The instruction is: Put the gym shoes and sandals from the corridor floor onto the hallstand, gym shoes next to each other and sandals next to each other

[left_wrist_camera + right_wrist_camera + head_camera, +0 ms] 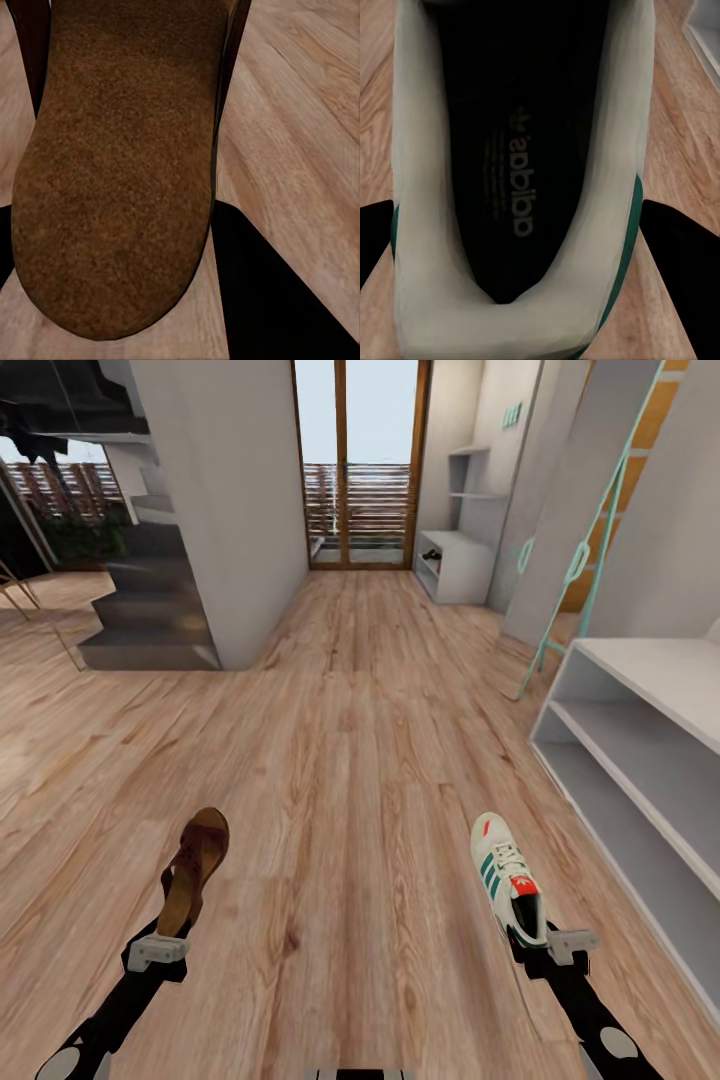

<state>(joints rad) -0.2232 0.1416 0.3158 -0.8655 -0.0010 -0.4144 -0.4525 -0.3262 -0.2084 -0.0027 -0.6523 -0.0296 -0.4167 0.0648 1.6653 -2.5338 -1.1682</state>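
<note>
A dark brown sandal (194,872) hangs above the corridor floor (350,760) at lower left, held at its heel end by my left gripper (165,940), which is shut on it. In the left wrist view the sandal's footbed (120,165) runs between the dark fingers (255,285). At lower right my right gripper (545,945) is shut on the heel of a cream-white gym shoe (507,875) with green stripes. The right wrist view looks into that shoe's dark lining (517,165). The pale grey hallstand (650,760) stands along the right, its top and two open shelves bare where visible.
A grey staircase (150,610) and a wall block (225,510) stand at the left. A turquoise ladder (590,540) leans by the wall just past the hallstand. A second pale shelf unit (455,560) sits far back beside the glass door (360,460).
</note>
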